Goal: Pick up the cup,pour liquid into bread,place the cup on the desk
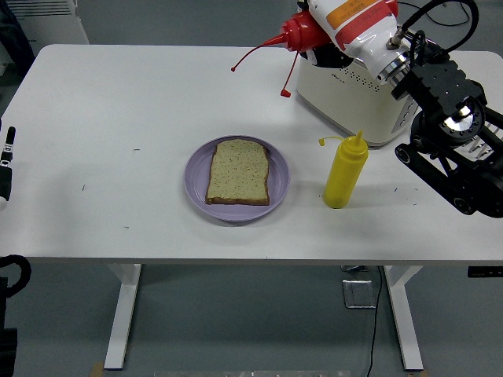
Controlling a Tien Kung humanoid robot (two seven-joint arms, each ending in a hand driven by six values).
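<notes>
A slice of bread [238,172] lies flat on a purple plate [280,191] at the table's middle. No cup shows; instead a red squeeze bottle [302,30] is held in the air at the top right by my right hand [354,23], a white shell with an orange stripe. The bottle is tipped sideways, its long nozzle pointing left and down, its cap dangling on a tether. The nozzle tip hangs above the table, behind the plate and apart from the bread. My left hand [6,165] rests at the left edge.
A cream toaster [354,98] stands at the back right, right under the raised hand. A yellow squeeze bottle [345,173] stands upright just right of the plate. My black right arm [456,149] crosses the right side of the white table [118,102].
</notes>
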